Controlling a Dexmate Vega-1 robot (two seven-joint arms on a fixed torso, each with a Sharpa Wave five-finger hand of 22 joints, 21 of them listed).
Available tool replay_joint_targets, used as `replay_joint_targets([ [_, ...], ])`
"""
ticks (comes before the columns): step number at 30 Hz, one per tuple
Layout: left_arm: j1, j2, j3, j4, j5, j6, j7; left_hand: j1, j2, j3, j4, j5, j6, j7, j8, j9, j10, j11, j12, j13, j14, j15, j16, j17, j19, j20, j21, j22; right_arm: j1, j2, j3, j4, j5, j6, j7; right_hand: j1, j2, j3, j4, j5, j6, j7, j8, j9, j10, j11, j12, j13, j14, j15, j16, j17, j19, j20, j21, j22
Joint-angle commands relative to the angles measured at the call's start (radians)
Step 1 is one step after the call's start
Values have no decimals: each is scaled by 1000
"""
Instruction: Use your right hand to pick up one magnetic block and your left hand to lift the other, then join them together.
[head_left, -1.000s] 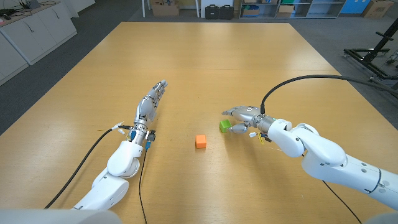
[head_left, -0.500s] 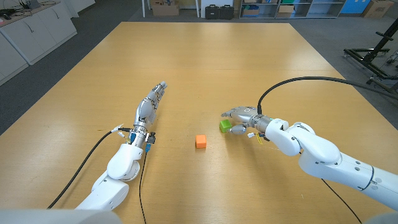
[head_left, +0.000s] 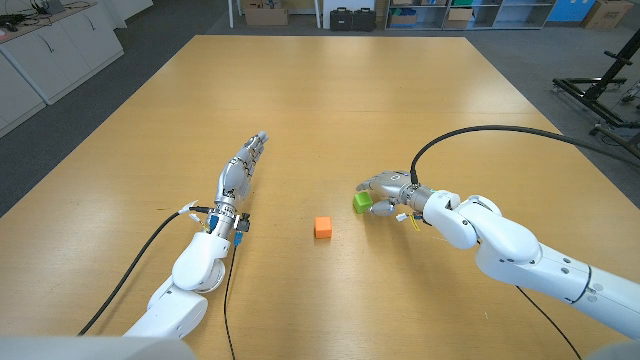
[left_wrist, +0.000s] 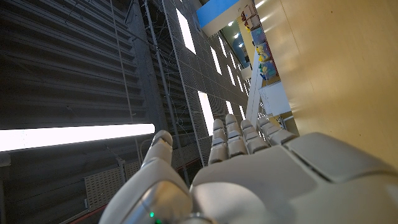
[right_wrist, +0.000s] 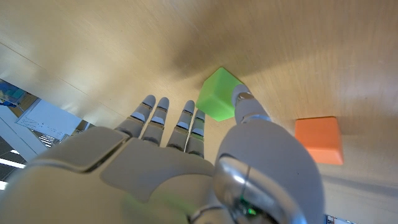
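- Green block (head_left: 362, 201) lies on the wooden table (head_left: 330, 100), right of centre, with the right hand (head_left: 388, 190) around it: in the right wrist view the thumb (right_wrist: 245, 102) touches one face and the other fingers (right_wrist: 186, 121) are stretched out to the left of the block.
- The block looks not yet lifted; whether the grip has closed firmly I cannot tell.
- Orange block (head_left: 323, 227) sits apart, nearer the middle, untouched.
- Left hand (head_left: 240, 172) is well away from both blocks, fingers straight and together, holding nothing.
- Judged step: the right hand's pick, at the grasp.
- Next calls for squeezing thumb against fingers, lifting cleanly, then bringing the left hand over to the orange block.
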Motion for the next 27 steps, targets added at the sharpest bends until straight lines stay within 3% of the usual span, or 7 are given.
replay_joint_targets([
  [1, 5, 2, -3, 2, -9, -4, -8, 12, 1, 6, 1, 6, 7, 1, -5, 3, 7, 1, -5, 4, 9, -10, -3, 4, 5, -55, -2, 4, 2, 18, -6, 29, -25, 27, -17, 8, -5, 3, 6, 8, 32, -5, 11, 2, 29, -1, 12, -2, 25, -6, 12, 1, 22, -4, 8, 2],
  [11, 2, 1, -1, 3, -11, -3, -12, 12, 1, 7, 1, 6, 7, 0, -6, 3, 8, 2, -5, 4, 9, -9, -3, 4, 7, -55, -1, 4, -21, 29, 15, 41, 0, 42, -77, 20, -7, 10, 8, 11, 152, -46, 48, 0, 149, -48, 37, -8, 117, -41, 40, 0, 88, -24, 23, 4],
  [14, 0, 2, 0, 2, -10, -1, -12, 12, 1, 7, 1, 6, 8, 0, -6, 3, 8, 1, -5, 4, 9, -9, -4, 4, 7, -55, -1, 4, -41, 40, 32, 53, 36, 54, -141, 28, -2, 13, 10, 13, 264, -75, 88, -2, 249, -59, 52, -13, 207, -64, 68, 0, 159, -43, 45, 6],
  [18, 1, 3, 1, 1, -9, 2, -12, 12, 1, 7, 1, 6, 9, 0, -6, 3, 8, 2, -6, 4, 9, -9, -4, 4, 7, -54, -1, 4, -51, 56, 38, 69, 52, 62, -198, 49, 1, 19, 8, 13, 392, -101, 134, -5, 381, -67, 70, -14, 294, -97, 90, -4, 220, -56, 64, 7],
  [23, 4, 4, 1, -3, -9, 5, -11, 12, 1, 8, 1, 6, 9, -1, -7, 3, 8, 2, -6, 4, 9, -10, -4, 4, 7, -54, -1, 4, -65, 61, 44, 77, 69, 66, -243, 67, 6, 22, 7, 11, 461, -109, 157, -7, 475, -70, 79, -13, 370, -136, 109, -6, 265, -72, 80, 8],
  [27, 7, 7, -1, -8, -4, 6, -8, 12, 0, 8, 1, 6, 10, -1, -7, 3, 10, 2, -6, 4, 9, -10, -4, 4, 6, -54, -1, 4, -81, 60, 57, 77, 93, 68, -274, 69, 9, 20, 12, 7, 510, -109, 175, -6, 525, -70, 83, -10, 399, -140, 113, -8, 285, -83, 88, 10],
])
